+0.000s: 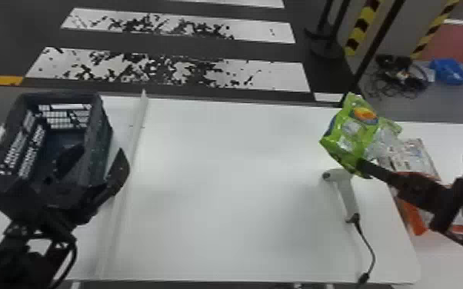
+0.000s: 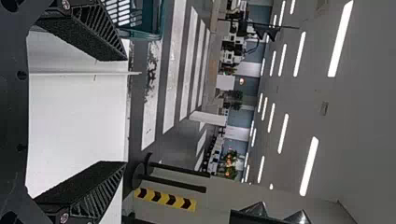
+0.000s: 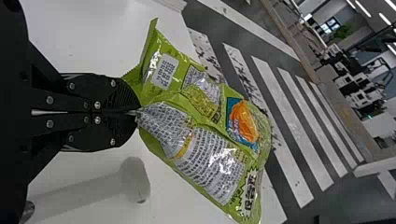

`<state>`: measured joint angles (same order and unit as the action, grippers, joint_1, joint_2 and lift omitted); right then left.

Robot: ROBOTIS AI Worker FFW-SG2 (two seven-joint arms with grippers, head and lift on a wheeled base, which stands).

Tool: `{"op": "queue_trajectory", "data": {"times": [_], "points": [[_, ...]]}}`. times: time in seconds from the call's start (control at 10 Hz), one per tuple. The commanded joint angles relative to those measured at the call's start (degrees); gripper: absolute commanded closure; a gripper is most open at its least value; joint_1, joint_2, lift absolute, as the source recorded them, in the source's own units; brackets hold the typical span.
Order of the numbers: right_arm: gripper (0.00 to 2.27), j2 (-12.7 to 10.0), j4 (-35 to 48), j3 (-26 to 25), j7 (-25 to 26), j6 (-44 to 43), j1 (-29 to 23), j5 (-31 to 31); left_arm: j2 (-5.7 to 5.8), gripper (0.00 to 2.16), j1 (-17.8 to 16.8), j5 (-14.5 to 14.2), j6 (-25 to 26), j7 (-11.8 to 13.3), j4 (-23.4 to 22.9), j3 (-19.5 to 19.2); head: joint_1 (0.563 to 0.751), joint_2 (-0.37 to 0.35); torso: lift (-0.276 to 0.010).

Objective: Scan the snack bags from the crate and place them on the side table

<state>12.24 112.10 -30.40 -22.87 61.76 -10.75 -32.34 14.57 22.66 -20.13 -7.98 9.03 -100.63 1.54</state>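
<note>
R gripper (image 1: 362,167) clenched on green bag (image 1: 348,130), prob. above scanner (image 1: 346,194); L gripper (image 1: 97,158) spread nr crate (image 1: 103,128).

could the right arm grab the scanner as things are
Probably not: its jaws are shut on the green snack bag. The scanner lies close by, but they'd likely need to release the bag first.

Crate (image 1: 104,134) floor partly hidden behind left end effector (image 1: 100,153). Green snack bag (image 1: 348,132), one corner cut off by right wrist view's edge. Orange packaging (image 1: 415,219) partly behind right arm (image 1: 421,192). Pale packet (image 1: 417,155), print too blurred.
</note>
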Motion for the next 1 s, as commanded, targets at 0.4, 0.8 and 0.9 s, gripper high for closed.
{"op": "queue_trajectory", "data": {"times": [0.4,0.8,0.9], "points": [[2.26,0.4,-17.6,-8.6,8.2,-21.7,4.0,-2.3,0.37,0.08,0.6,-0.1,0.0,0.0,-0.9,-0.2,0.695,-0.283,-0.05],[2.11,2.7,-31.7,-8.6,13.6,-31.9,5.8,-2.4,0.46,0.08,-0.1,-0.1,0.4,0.0,-1.0,0.6,0.695,-0.35,-0.05],[1.94,3.4,-35.0,-8.5,14.9,-31.7,7.0,-2.6,0.46,0.08,-0.2,-0.1,0.4,0.0,-1.0,0.7,0.695,-0.35,-0.05]]}}
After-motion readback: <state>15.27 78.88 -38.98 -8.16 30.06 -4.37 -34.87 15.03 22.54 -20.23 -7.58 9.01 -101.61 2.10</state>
